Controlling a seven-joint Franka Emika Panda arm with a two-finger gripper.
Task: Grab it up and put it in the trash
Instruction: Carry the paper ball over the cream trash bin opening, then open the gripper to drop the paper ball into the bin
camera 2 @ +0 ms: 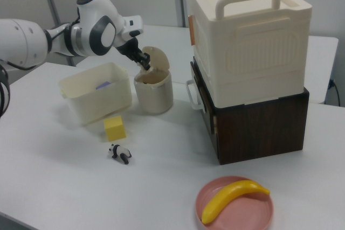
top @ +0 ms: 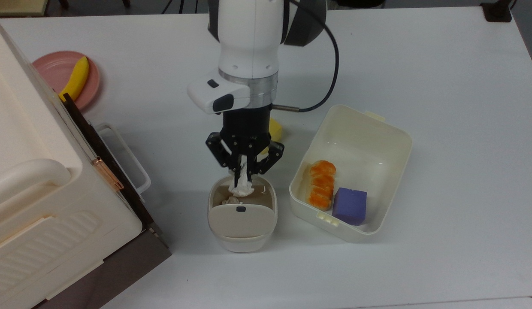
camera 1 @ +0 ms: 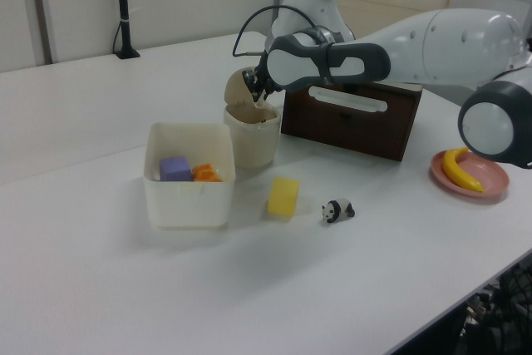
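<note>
While my gripper (top: 243, 177) hung over the swing-lid bin (top: 242, 240), its fingers pinched the tissue wad (top: 241, 188). That wad sat right at the opening (flap tipped back).

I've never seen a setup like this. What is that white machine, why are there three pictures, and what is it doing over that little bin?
It is a robot arm ending in a black two-finger gripper. Three cameras film the same moment: the top view looks down from above, the left view and right view look across the white table from its sides. The gripper pinches a wad of tissue paper and holds it over the open mouth of a small cream trash bin, ready to drop it in. Also on the table: a yellow cube, a panda figurine, a cream tub holding an orange bread-like item and a purple block, a banana on a pink plate, and stacked boxes.
</note>
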